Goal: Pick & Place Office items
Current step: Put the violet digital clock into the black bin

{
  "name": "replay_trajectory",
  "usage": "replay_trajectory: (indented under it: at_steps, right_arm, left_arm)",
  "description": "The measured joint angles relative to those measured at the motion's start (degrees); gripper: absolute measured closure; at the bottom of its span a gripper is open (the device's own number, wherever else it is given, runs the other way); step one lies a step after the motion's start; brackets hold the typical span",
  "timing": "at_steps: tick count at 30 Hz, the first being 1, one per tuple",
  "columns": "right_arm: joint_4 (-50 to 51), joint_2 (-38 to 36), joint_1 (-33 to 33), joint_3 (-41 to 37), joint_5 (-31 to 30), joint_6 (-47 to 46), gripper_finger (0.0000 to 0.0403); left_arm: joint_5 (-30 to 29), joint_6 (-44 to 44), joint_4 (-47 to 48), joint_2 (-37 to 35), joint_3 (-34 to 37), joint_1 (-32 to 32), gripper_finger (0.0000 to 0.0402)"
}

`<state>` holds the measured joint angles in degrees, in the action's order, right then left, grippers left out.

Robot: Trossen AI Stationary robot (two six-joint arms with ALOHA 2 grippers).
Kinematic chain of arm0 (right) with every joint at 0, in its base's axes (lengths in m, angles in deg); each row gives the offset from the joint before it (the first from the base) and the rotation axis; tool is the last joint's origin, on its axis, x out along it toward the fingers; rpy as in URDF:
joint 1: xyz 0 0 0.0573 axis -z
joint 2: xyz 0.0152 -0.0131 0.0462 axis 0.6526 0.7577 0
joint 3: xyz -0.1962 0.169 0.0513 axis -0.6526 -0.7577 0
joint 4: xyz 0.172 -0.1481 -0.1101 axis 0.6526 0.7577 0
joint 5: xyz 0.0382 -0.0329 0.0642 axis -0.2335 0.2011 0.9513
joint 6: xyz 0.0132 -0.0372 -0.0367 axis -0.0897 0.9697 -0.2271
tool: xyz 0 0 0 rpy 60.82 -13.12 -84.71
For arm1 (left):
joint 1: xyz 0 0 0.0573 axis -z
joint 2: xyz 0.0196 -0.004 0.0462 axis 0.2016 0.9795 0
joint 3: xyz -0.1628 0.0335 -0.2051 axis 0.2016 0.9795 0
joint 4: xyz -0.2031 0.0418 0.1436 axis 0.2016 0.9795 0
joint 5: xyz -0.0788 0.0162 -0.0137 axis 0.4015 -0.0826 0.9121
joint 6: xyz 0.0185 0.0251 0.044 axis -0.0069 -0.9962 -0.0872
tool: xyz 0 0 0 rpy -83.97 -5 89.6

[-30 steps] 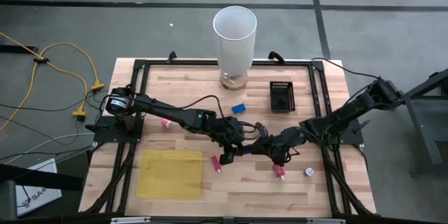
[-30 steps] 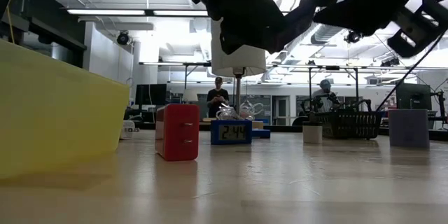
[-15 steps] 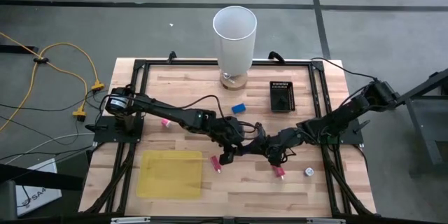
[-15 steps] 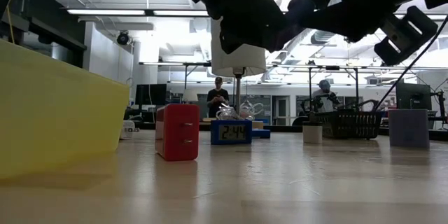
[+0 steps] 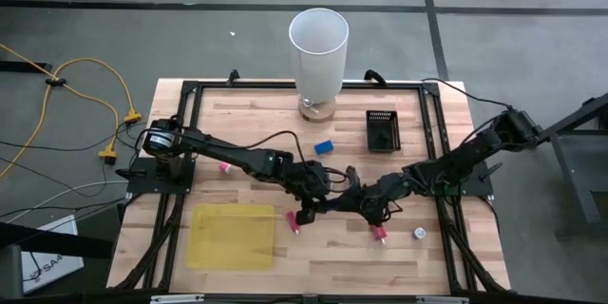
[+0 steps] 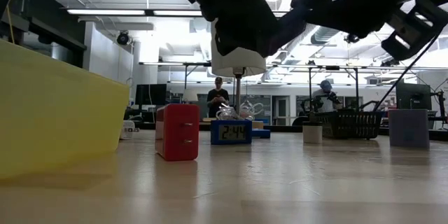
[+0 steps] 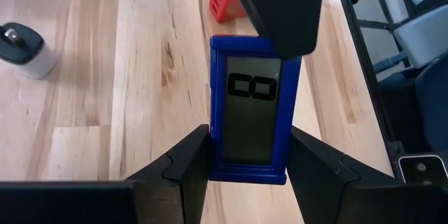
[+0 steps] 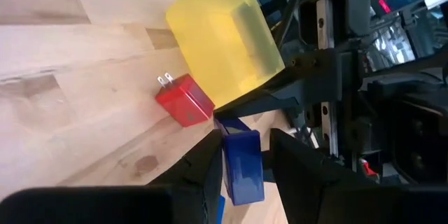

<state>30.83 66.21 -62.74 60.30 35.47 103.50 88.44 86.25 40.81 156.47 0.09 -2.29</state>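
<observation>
Above mid-table, clamped at opposite ends of its long axis: small blue rectangular plastic clock (image 7: 248, 108), between left gripper (image 7: 246, 155) and right gripper (image 8: 243, 161).

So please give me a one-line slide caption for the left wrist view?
Both grippers hold one blue display block above the wooden table: left gripper at one end, right gripper at the other.

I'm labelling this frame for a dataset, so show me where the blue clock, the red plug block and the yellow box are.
blue clock (image 7: 248, 108): left wrist view, middle of its grey display.
red plug block (image 8: 185, 101): right wrist view, its upper red face.
yellow box (image 8: 222, 31): right wrist view, its broad yellow face.
</observation>
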Motion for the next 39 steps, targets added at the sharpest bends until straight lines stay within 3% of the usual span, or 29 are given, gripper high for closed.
replay_trajectory:
  at_steps: [11,18,39]
  right_arm:
    - [0.1,0.5,0.0,0.0,2.9,-2.9,0.0296]
    - [-3.6,4.2,0.0,0.0,2.5,-2.8,0.0296]
    - [-4.8,4.5,0.0,0.0,2.6,-2.7,0.0301]
  left_arm:
    - [-0.1,0.0,0.3,0.0,0.0,0.7,0.0243]
    - [0.0,0.0,0.6,0.1,0.1,0.7,0.0243]
    - [0.0,0.0,0.1,0.3,0.1,0.7,0.0243]
